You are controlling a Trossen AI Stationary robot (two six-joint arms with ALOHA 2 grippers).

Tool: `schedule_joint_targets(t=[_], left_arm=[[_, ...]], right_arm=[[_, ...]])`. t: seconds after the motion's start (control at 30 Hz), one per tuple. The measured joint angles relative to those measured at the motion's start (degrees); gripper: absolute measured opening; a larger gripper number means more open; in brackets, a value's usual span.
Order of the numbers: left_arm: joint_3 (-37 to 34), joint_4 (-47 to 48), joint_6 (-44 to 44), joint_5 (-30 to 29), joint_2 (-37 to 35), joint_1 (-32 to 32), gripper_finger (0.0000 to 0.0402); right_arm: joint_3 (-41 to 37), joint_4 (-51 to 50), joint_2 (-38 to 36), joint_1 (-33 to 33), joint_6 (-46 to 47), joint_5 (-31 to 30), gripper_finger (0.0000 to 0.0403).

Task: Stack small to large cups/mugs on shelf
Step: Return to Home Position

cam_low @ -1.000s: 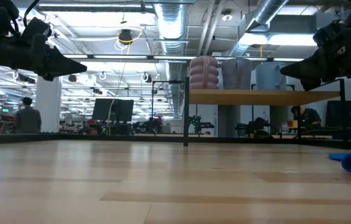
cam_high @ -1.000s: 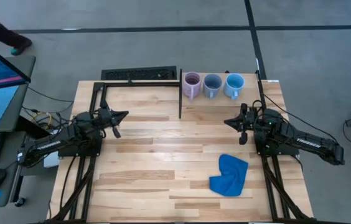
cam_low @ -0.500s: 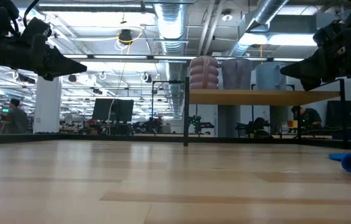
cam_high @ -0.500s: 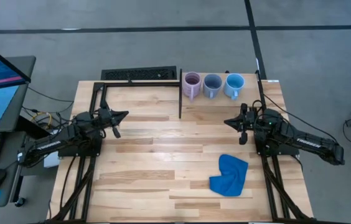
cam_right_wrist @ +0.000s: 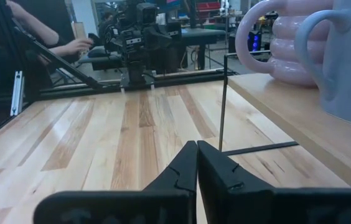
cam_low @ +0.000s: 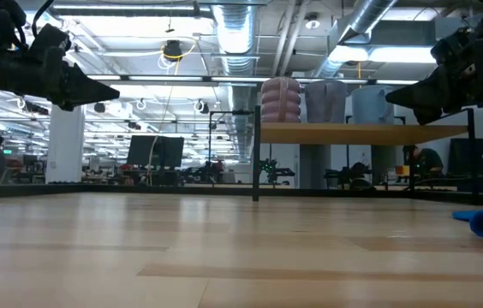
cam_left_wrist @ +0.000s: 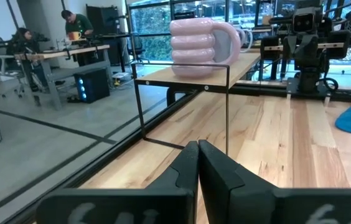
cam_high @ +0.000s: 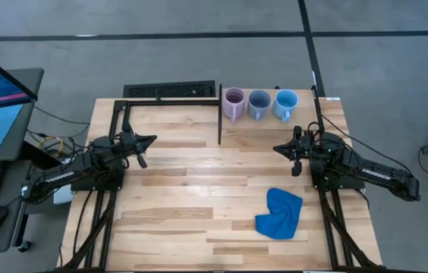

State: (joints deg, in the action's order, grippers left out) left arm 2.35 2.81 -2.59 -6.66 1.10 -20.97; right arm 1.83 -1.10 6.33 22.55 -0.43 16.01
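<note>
At one o'clock, my shelf (cam_low: 361, 133) holds the purple mug (cam_high: 234, 101), grey-blue mug (cam_high: 259, 102) and light blue mug (cam_high: 285, 102), all empty. Left gripper (cam_high: 149, 140) at nine and right gripper (cam_high: 277, 149) at three are pinched closed, unmoved since before.

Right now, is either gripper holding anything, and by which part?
Nothing is held. The left gripper and the right gripper are both shut and empty, well clear of the three mugs standing on the shelf.

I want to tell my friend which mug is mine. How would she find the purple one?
At the table's far edge, right of the middle, stands a raised wooden shelf with three mugs in a row. The purple mug is at the left end, lilac and ribbed, unlike the smooth grey-blue mug beside it.
</note>
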Motion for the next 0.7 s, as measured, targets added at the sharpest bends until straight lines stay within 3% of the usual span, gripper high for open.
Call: schedule_joint_targets(t=[0.7], left_arm=[[0.0, 0.0, 0.6, 0.0, 0.0, 0.0, 0.0002]], right_arm=[[0.0, 0.0, 0.0, 0.0, 0.0, 0.0, 0.0033]])
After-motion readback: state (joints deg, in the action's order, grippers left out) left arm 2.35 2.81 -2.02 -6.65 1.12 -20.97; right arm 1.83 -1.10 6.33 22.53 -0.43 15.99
